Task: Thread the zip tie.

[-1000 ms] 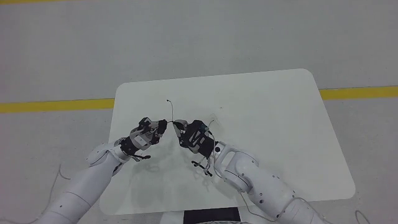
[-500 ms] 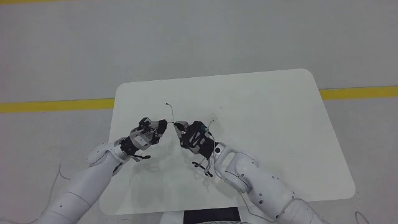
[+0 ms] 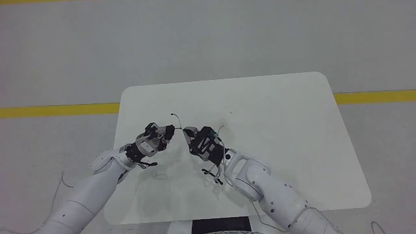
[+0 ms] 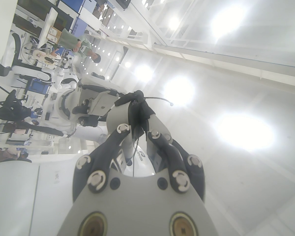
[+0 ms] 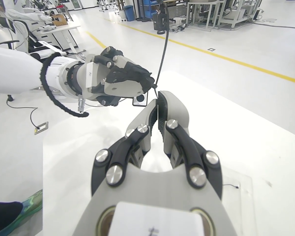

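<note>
Free end of the zip tie (image 3: 173, 118) sits lower than a second ago, curling over toward the left arm's side. Right claw (image 5: 157, 98) has crept slightly back. Left claw (image 5: 150, 82) looks unmoved. Both claws are clenched on the tie, tips almost touching, above the left part of the desk (image 3: 279, 123). Strap stands up from the pinch, its upper end loose in the air. I see no closed loop, but I judge the strap already threaded. One end has passed through the head.
</note>
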Robot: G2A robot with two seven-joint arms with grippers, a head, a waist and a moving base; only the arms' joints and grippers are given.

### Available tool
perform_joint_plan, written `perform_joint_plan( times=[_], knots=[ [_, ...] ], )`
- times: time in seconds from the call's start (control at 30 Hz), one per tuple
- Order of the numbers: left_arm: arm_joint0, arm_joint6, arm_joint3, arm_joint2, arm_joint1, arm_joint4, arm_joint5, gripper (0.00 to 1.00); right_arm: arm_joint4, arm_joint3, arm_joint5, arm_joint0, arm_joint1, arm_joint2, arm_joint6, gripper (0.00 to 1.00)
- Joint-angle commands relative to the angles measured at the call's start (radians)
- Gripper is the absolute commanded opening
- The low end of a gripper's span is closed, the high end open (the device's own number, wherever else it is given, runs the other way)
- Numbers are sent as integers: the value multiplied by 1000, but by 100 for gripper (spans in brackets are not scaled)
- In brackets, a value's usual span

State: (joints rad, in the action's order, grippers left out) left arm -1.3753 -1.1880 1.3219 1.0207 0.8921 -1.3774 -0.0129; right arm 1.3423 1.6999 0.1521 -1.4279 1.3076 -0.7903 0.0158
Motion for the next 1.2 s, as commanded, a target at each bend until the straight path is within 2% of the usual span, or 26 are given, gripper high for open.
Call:
perform_joint_plan(
  times=[0.0, 1.17],
  knots=[
    [0, 0, 0, 0, 0, 0, 0, 0, 1, -1, 0, -1, 0, -1, 2, 0],
    [0, 0, 0, 0, 0, 0, 0, 0, -19, -45, 25, -18, 5, -26, 8, 0]
  ],
)
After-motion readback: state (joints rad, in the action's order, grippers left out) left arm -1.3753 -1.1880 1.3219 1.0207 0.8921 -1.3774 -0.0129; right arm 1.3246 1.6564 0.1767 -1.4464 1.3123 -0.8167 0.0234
